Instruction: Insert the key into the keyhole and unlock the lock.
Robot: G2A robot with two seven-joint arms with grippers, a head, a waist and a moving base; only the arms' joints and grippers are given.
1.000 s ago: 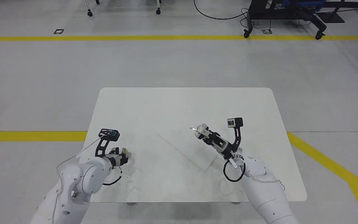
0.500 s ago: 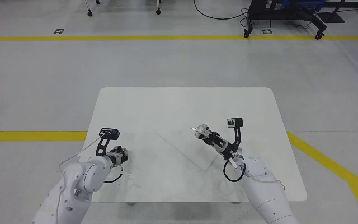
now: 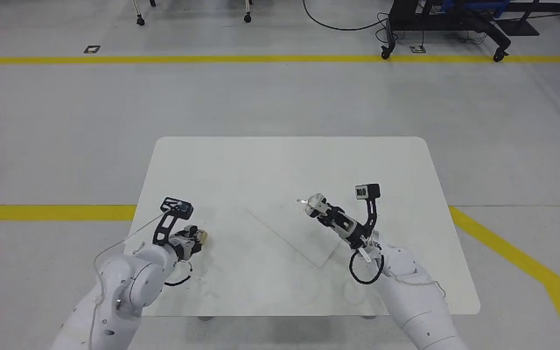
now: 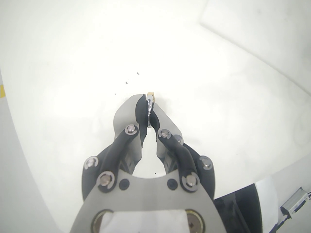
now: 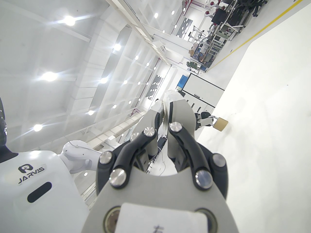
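left gripper (image 3: 194, 238) at bench (image 3: 289, 157) 8 o'clock by the edge, jaws pinching lock (image 5: 221, 124) shackle. right gripper (image 3: 311, 206) near centre, jaws pressed on key (image 3: 304, 203); open bench toward 12.

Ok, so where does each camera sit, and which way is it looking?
Top view: above the arms, looking down at the table; both arms show, left gripper holding the lock, right gripper holding the key.
Left wrist view: on the left wrist, facing down at the table; its own gripper clamps the lock's shackle.
Right wrist view: on the right wrist, tilted sideways across the table towards the hall and ceiling; its own gripper shows.
Shared: all three show the lock.
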